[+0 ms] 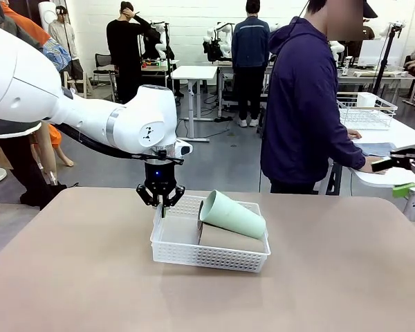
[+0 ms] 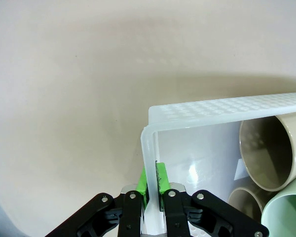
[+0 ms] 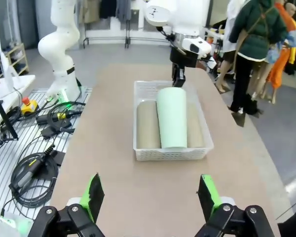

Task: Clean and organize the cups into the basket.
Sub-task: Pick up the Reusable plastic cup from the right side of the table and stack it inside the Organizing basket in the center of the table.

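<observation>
The basket is seen on the tan table, and it serves as the landmark for everything else. Inside it, two tan-brown cups are laid on their sides along the bottom, side by side, and the mint green cup is laid on top of them, tilted, with its open mouth turned toward the basket's left end wall. In the left wrist view, the open mouths of the tan-brown cups are seen across an empty stretch of basket floor from that wall, with the rim of the green cup at the lower corner. The left gripper is held above the basket's left end, pointing down, and its green pads are clenched on the thin white wall of the basket, one pad on each face of it, just below the flared rim. The white arm behind it is stretched in from the left of the basket. The right gripper is kept well apart from the basket, out beyond its right end, with its jaws spread wide and nothing between them. A person in a dark hooded jacket is seen standing beyond the basket, at the far side of the table, turned toward a second white table.
</observation>
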Tool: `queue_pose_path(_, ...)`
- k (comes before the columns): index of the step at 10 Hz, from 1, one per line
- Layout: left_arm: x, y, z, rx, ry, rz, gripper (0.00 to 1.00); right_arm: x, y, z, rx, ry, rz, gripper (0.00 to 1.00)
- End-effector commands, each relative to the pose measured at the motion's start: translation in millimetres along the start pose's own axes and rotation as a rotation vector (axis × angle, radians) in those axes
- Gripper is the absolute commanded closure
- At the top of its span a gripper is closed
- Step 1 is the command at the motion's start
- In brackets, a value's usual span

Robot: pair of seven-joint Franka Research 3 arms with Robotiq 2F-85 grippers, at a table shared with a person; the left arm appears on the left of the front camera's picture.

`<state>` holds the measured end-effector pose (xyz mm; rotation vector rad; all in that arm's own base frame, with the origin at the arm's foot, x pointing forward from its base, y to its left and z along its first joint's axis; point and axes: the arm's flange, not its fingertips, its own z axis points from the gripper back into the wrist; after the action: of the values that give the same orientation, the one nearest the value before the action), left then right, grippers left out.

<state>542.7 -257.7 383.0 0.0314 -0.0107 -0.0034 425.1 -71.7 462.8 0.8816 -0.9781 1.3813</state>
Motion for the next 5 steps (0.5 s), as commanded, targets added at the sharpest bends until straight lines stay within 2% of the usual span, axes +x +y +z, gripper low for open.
queue_pose_path(1, -1, 0, 2, 0.001, -0.003, -0.003, 1.0, -12, -11, 3, -0.076, -0.061, -0.02, 0.0)
queue_pose_path(2, -1, 0, 2, 0.001, -0.003, -0.003, 1.0, 0, 0, 0, 0.0, 0.0, 0.0, 0.0)
queue_pose_path(5, -1, 0, 2, 0.001, -0.003, -0.003, 1.0, 0, 0, 0, 0.0, 0.0, 0.0, 0.0)
